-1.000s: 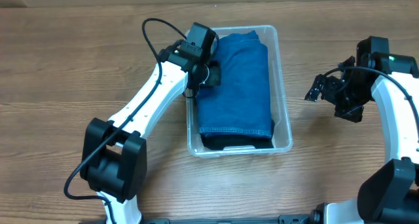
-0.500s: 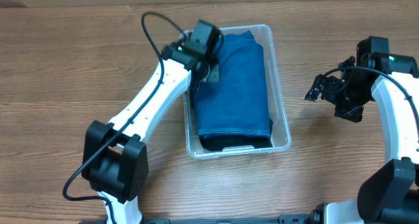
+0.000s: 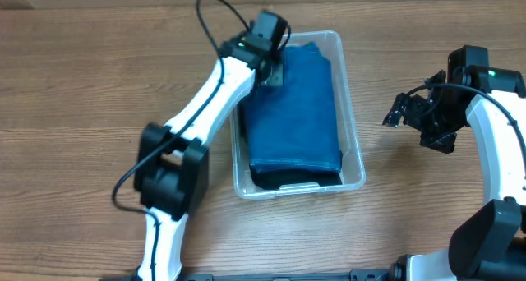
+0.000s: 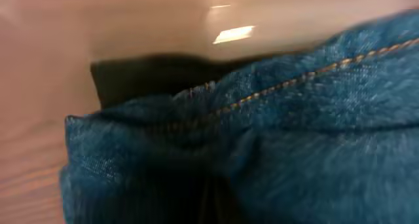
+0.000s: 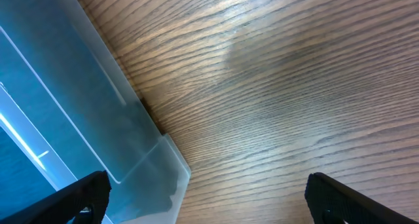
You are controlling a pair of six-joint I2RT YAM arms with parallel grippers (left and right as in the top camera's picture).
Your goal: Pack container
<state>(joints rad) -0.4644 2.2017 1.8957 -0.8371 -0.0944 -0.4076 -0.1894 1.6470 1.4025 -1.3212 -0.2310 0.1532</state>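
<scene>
The clear plastic container (image 3: 355,141) stands mid-table, holding folded blue jeans (image 3: 296,117) on top of a black garment (image 3: 288,181). My left gripper (image 3: 275,71) is down on the jeans' far left corner inside the container. Its wrist view is filled with blurred denim (image 4: 294,119) and the black garment (image 4: 150,73), and its fingers do not show clearly. My right gripper (image 3: 401,112) hovers over the table to the right of the container, open and empty. Its wrist view shows the fingers spread wide (image 5: 209,204) and the container's clear wall (image 5: 141,162).
The wooden table (image 3: 82,108) lies bare on both sides of the container. The left arm's cable (image 3: 215,10) loops above the table's far edge. The right arm's body (image 3: 493,141) stands at the right edge.
My left gripper has slid along the jeans' left side toward the container's far end, and the left arm has swung with it. The right arm has not moved.
</scene>
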